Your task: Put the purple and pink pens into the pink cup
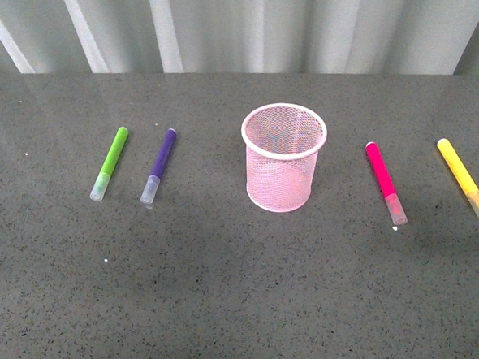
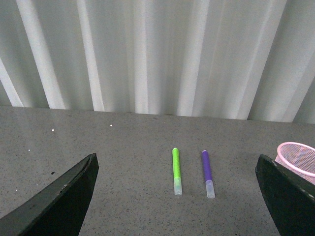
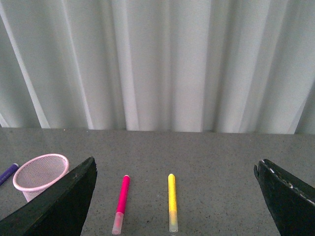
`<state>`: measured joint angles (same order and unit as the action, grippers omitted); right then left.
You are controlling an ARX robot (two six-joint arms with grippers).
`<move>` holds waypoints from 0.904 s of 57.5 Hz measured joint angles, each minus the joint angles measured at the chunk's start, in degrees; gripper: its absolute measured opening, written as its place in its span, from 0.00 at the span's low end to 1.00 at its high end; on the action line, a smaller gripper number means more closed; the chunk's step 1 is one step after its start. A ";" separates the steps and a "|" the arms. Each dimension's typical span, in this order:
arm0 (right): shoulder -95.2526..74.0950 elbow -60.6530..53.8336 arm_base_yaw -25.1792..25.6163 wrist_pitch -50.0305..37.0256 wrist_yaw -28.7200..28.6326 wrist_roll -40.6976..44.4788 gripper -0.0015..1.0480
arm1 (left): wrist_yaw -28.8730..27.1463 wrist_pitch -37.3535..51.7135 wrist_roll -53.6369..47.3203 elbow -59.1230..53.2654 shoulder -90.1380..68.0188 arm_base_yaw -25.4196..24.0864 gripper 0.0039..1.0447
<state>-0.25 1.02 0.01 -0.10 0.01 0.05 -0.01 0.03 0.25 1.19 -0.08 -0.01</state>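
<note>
The purple pen [image 1: 160, 165] lay flat on the grey table [image 1: 231, 302] left of the pink cup [image 1: 280, 177], its clear cap toward you, with the lime-green marker [image 1: 110, 163] just beside it on the outer side. The pink pen [image 1: 384, 182] lay on the cup's right, cap also toward you, with the yellow marker [image 1: 465, 178] beyond it. The mesh cup stood upright between the two pairs, empty as far as the front view showed, so nothing had gone in yet. Your left gripper [image 2: 176, 156] had its jaws wide apart and empty, looking down the table at the green and purple markers. Your right gripper [image 3: 174, 161] was likewise spread and empty, facing the pink and yellow ones. The first job was probably the pick. You would have done well to bring the left jaws down across the purple barrel near its middle, keeping the outer finger clear of the green neighbour, then tip the pen upright before lowering it inside the rim.
</note>
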 joint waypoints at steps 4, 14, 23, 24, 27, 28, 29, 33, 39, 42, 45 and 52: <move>0.00 0.00 0.00 0.00 0.00 0.02 0.93 | 0.00 0.00 0.00 0.00 0.00 0.00 0.94; 0.00 0.00 0.00 0.00 0.00 0.00 0.93 | 0.00 0.00 0.00 0.00 0.00 0.00 0.94; 0.00 0.00 0.00 0.00 0.00 0.02 0.93 | 0.00 0.00 0.02 0.00 0.00 0.00 0.94; 0.00 0.00 0.00 0.00 0.00 0.00 0.93 | 0.00 0.00 0.00 0.00 0.00 0.00 0.94; 0.00 0.00 0.00 0.00 0.00 0.00 0.93 | 0.00 0.00 0.00 0.00 0.00 0.00 0.94; 0.00 0.00 0.00 0.00 0.00 0.00 0.93 | 0.00 0.00 0.00 0.00 0.00 0.00 0.94; 0.00 0.00 0.00 0.00 0.00 0.02 0.93 | 0.00 0.00 0.00 0.00 0.00 0.00 0.94; 0.00 0.00 0.00 0.00 0.00 0.00 0.93 | 0.00 0.00 0.00 0.00 0.00 0.00 0.94; 0.00 0.00 0.00 0.00 0.00 0.00 0.93 | 0.00 0.00 0.00 0.00 0.00 0.00 0.94; 0.00 0.00 0.00 0.00 0.00 0.00 0.93 | 0.00 0.00 0.00 0.00 0.00 0.00 0.94; 0.00 0.00 0.00 0.00 0.00 0.00 0.93 | 0.00 0.00 0.02 0.00 0.00 0.00 0.94; 0.00 0.00 0.00 0.00 0.00 0.00 0.93 | 0.00 0.00 0.00 0.00 0.00 0.00 0.94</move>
<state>-0.25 1.02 0.01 -0.10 0.01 0.05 -0.01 0.03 0.25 1.19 -0.08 -0.01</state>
